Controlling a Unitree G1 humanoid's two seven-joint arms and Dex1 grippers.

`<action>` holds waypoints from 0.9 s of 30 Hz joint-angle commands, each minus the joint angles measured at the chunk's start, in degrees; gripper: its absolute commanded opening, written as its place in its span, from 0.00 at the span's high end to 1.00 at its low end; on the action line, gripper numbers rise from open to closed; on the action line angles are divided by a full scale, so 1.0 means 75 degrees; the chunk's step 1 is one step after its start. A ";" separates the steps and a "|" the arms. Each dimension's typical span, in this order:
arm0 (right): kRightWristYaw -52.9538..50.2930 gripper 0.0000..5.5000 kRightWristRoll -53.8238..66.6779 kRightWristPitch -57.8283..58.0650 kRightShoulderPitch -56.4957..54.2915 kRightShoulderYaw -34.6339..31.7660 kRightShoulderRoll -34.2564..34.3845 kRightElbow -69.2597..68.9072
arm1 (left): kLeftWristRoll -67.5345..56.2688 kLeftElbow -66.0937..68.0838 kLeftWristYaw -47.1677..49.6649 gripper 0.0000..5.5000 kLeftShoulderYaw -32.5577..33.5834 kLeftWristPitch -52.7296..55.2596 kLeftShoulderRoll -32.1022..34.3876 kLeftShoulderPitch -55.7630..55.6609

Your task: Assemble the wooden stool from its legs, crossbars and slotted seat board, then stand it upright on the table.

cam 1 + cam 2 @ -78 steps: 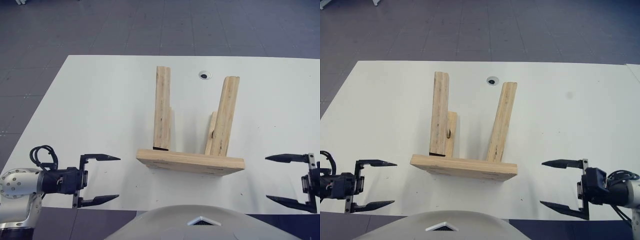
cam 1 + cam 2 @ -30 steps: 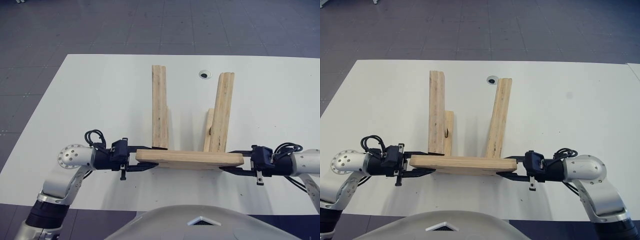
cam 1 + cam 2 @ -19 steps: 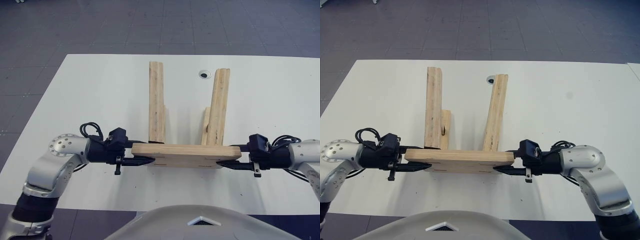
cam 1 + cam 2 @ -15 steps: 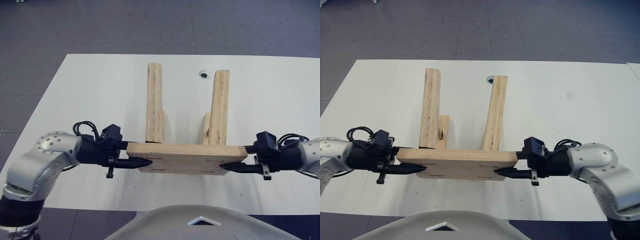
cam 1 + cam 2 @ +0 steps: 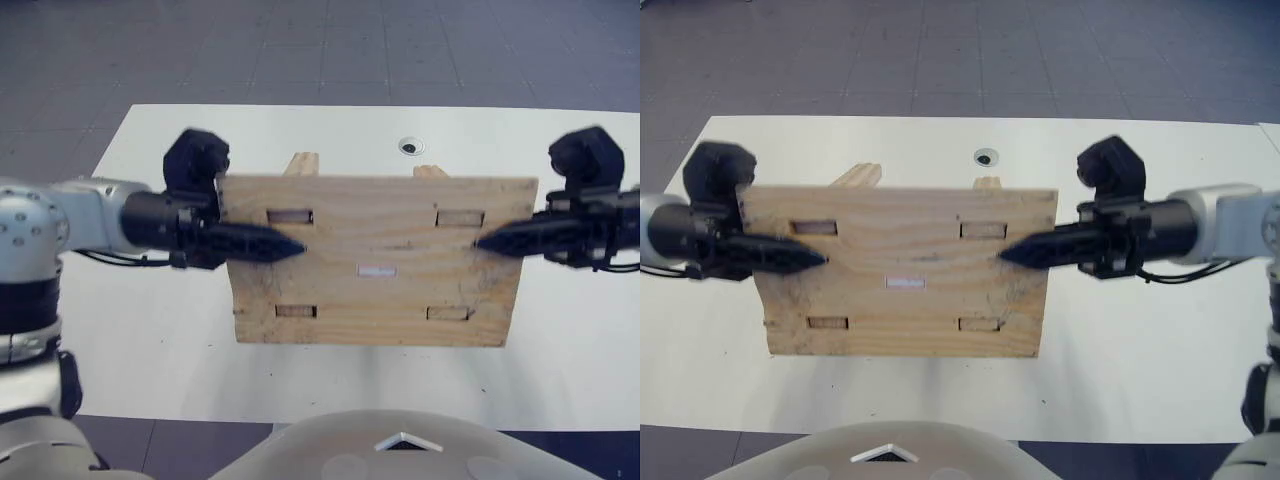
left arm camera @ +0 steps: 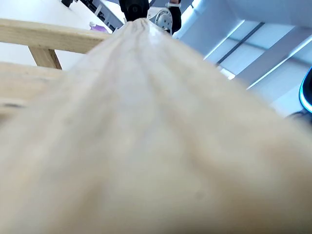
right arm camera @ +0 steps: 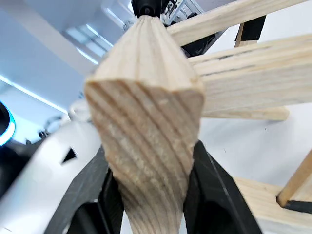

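The stool's seat board [image 5: 380,260] faces up over the near half of the counter [image 5: 150,330]. The left hand [image 5: 290,244] is clamped on one side edge and the right hand [image 5: 490,240] on the other, each with a finger lying across the top face. Two legs [image 5: 302,164] peek past the far edge; whether they touch down is unclear. Farther off is a cable hole [image 5: 409,147]. The wood looks stiff, fairly heavy and smooth, so it may pivot. Side-edge grips suit it best.
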 commanded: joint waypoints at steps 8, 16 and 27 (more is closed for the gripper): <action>0.0449 0.74 -0.0960 0.0866 -0.2435 0.2334 0.0949 0.4719 | 0.1739 0.3980 -0.0513 0.61 -0.0443 0.1423 -0.0992 -0.2189; 0.1240 0.62 -0.3102 0.0864 -0.3670 0.2204 0.1993 0.7185 | 0.4972 0.6419 -0.3223 0.50 -0.1728 0.0031 -0.1289 -0.3355; 0.2961 0.35 -0.5346 0.0853 -0.4239 0.1444 0.0997 0.7281 | 0.5913 0.6340 -0.4959 0.19 -0.2140 -0.0484 -0.0305 -0.3127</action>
